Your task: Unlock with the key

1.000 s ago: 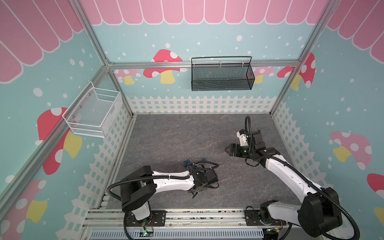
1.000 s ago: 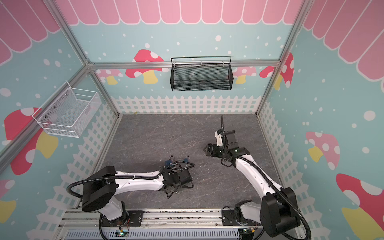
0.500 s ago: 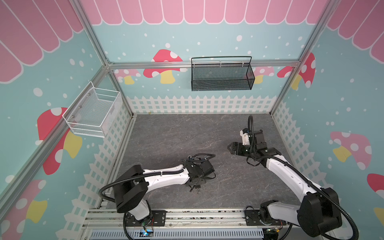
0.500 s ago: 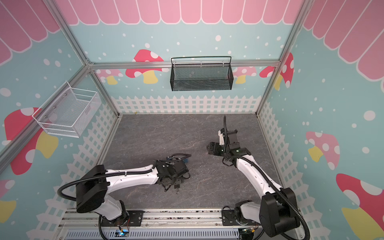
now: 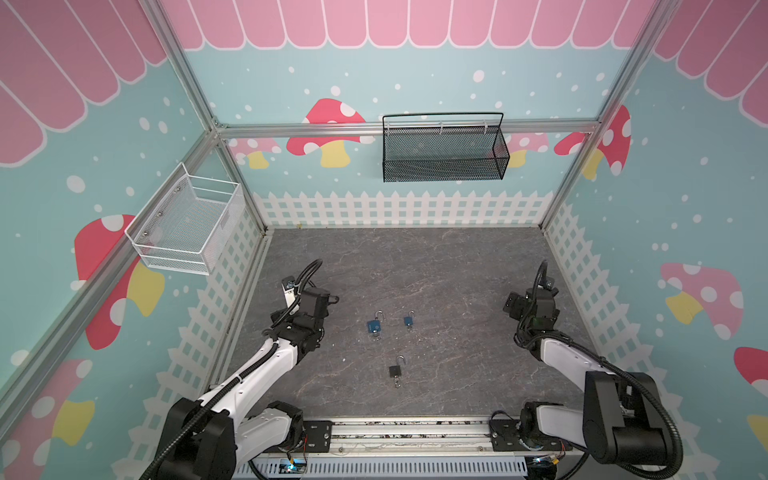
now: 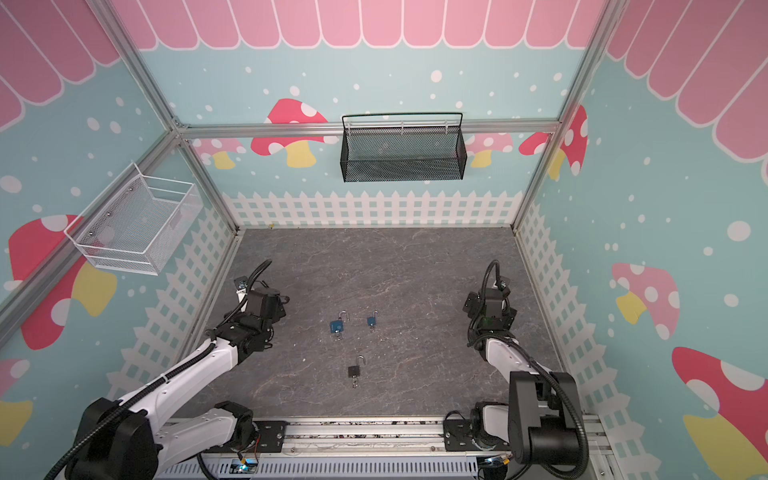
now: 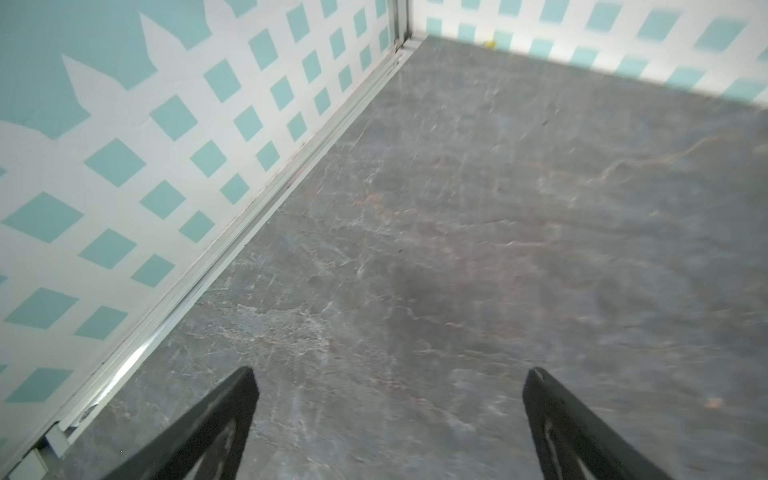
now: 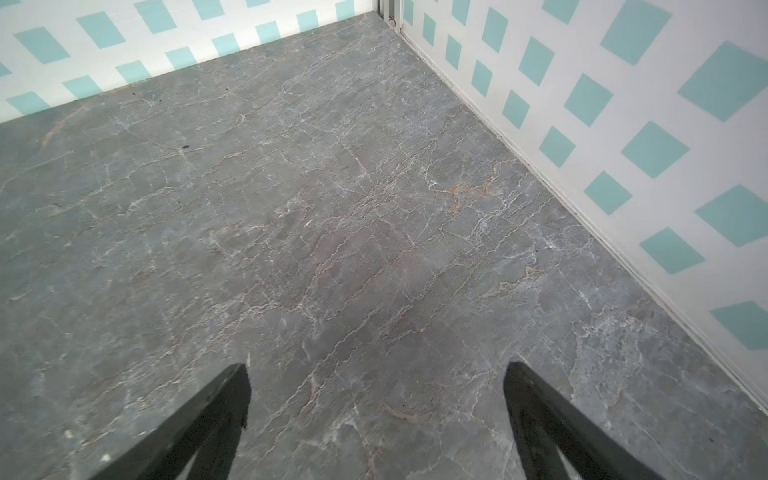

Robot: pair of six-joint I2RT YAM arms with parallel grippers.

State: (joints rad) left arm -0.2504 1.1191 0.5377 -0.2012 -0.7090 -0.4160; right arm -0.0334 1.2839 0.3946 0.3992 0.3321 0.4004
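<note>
Left gripper [image 7: 391, 370] is wide open with nothing between the fingers, only bare grey tabletop [image 5: 436, 270] under it. It hangs over the left side, close to the fence wall. Right gripper [image 8: 376, 365] is the same, jaws spread and empty, over on the right side near its wall. Both are well apart from the locks.

The locks lie in the middle. The larger blue padlock [image 5: 375, 325] and the smaller blue padlock [image 5: 409, 321] sit side by side, and the black padlock [image 5: 395, 370] lies nearer to me, apart from them. In both top views each body has a small metal piece at its near end. By the black one I read it as a key [image 5: 397, 382], but it's too small for me to tell whether it sits in the keyhole. I can't tell whether any shackle is released either.

My guess is that both arms are parked between locks or at the end. If a lock remains, I'd bring the left gripper down flat across the padlock body to pin it. The right gripper would then come in from the near side, in line with the key. I'd pinch the key by its head and twist without pushing, because these small locks will probably slide on this smooth surface.
</note>
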